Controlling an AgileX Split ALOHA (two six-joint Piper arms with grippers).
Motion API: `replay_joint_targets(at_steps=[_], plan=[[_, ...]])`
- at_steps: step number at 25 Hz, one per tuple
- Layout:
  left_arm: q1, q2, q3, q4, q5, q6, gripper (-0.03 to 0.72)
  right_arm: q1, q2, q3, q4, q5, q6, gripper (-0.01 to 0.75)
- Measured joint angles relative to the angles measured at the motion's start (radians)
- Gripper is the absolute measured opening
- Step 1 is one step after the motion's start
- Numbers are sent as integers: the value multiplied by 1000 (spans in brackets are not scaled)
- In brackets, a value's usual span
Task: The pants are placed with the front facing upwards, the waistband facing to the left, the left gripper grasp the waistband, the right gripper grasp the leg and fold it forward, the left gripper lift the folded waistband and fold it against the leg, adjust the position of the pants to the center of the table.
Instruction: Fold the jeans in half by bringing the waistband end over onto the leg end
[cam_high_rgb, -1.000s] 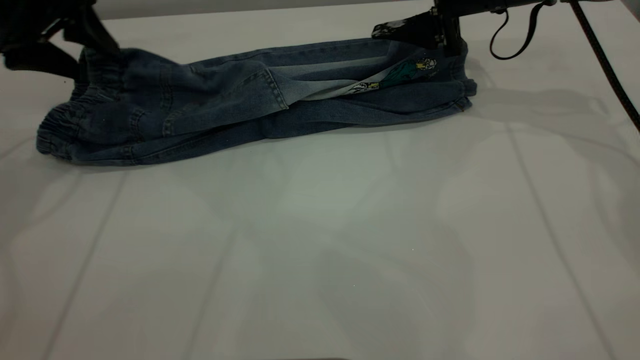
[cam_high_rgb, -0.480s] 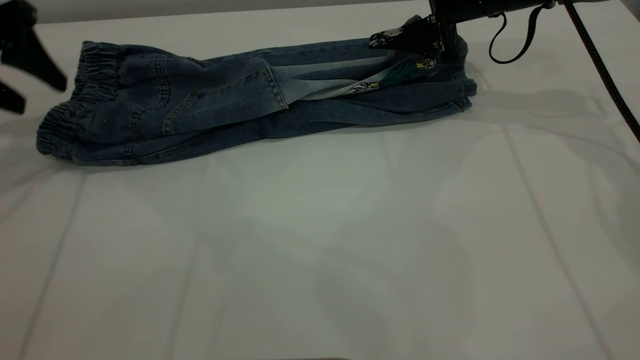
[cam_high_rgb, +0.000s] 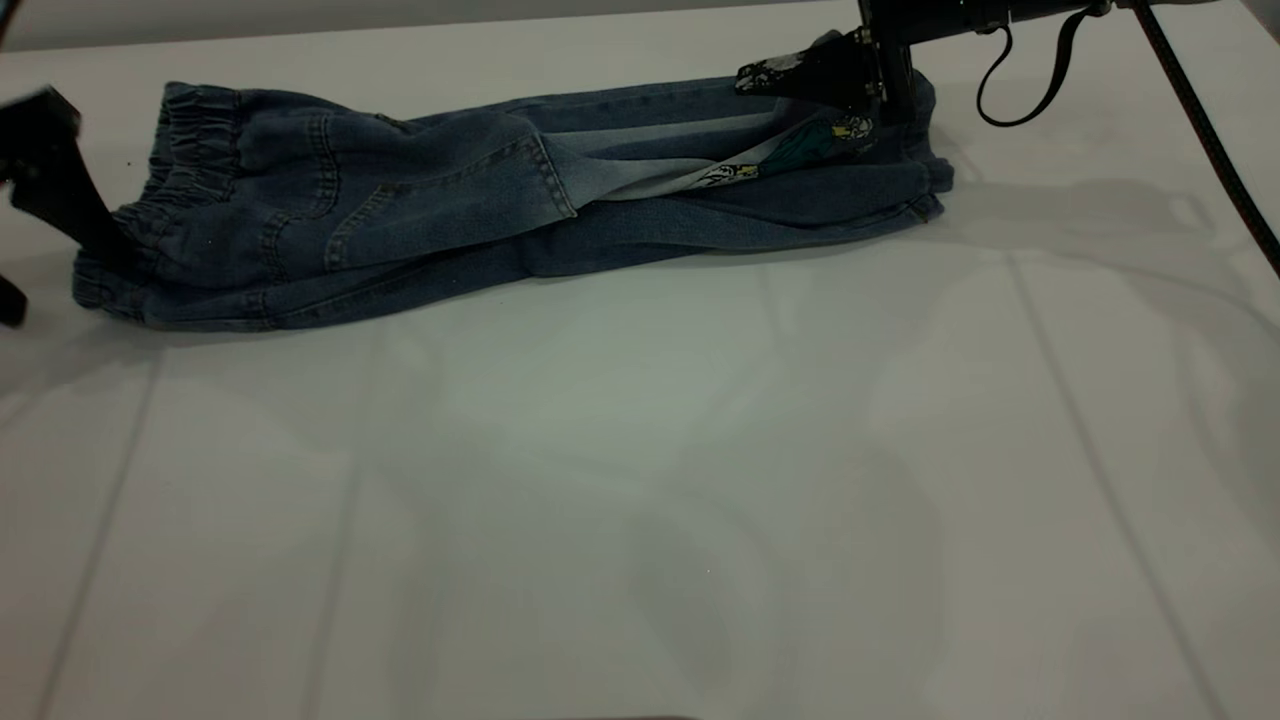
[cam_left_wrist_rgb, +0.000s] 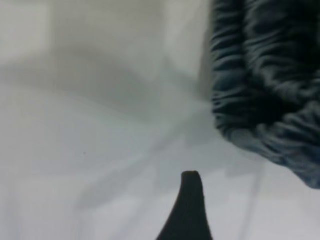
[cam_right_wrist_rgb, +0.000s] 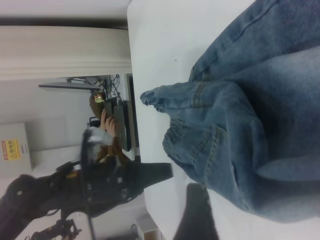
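The pants (cam_high_rgb: 480, 200) lie folded lengthwise across the far part of the table (cam_high_rgb: 640, 480), with a cartoon print (cam_high_rgb: 810, 140) showing near the right end. The gathered waistband (cam_high_rgb: 165, 175) points left. My left gripper (cam_high_rgb: 60, 270) stands open at the waistband's near left corner, one finger (cam_high_rgb: 70, 195) close to the cloth and nothing between the fingers. The left wrist view shows one fingertip (cam_left_wrist_rgb: 191, 210) over bare table, apart from the ruffled waistband (cam_left_wrist_rgb: 265, 90). My right gripper (cam_high_rgb: 850, 85) hovers open over the far leg hem. Its finger (cam_right_wrist_rgb: 200, 212) is beside the denim (cam_right_wrist_rgb: 250, 125), not holding it.
The table's near half is bare white surface. The right arm's rod and looping cable (cam_high_rgb: 1040, 70) run off the top right corner. In the right wrist view the left arm (cam_right_wrist_rgb: 100, 185) shows far off at the table's edge, with room clutter behind it.
The left gripper let go of the waistband's far corner, swung off to the left, then came down to the near left corner. The waistband settled flat. The right gripper barely moved.
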Motion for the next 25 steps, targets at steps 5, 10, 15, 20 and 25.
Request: replay_joint_targets(at_steps=[5,10,15,20,25], plan=[[0,18,0,-82,-35,-6,585,0,0,0,-1,3,0,479],[0,40,0,-115,-64,-5,585,0,0,0,-1,3,0,479],[-3,89,0,-177,-91,25,585,0,0,0,-1,3,0,479],[-15,105,-1,-274,-114,96,519,0,0,0,-6,4,0,479],[-22,120,-1,-309,-136,121,227,8,0,0,-27,21,0,475]])
